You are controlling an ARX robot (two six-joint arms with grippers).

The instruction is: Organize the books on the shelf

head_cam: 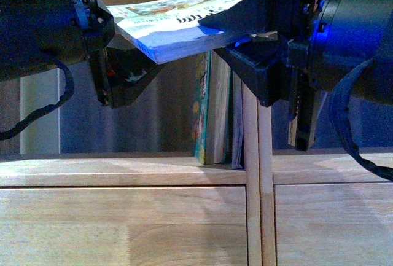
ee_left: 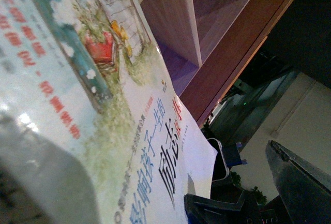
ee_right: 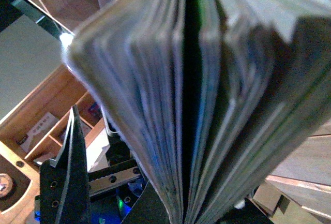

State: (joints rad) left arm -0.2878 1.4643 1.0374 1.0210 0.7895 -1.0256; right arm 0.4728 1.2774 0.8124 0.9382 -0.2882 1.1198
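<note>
Front camera faces shelf (head_cam: 123,171) closely; both wrist cameras hug the book (head_cam: 166,17)

A grey-blue wall (head_cam: 153,118) shows far behind, with a white upright strip (head_cam: 38,112) at the far left. The left wrist view catches a pale wall (ee_left: 305,125), a white-and-black chair-like shape (ee_left: 220,157) too blurred to name, and a small blue object (ee_left: 236,154) just beside it. The right wrist view shows a white box (ee_right: 41,127) and a pale flat panel (ee_right: 26,63).
</note>
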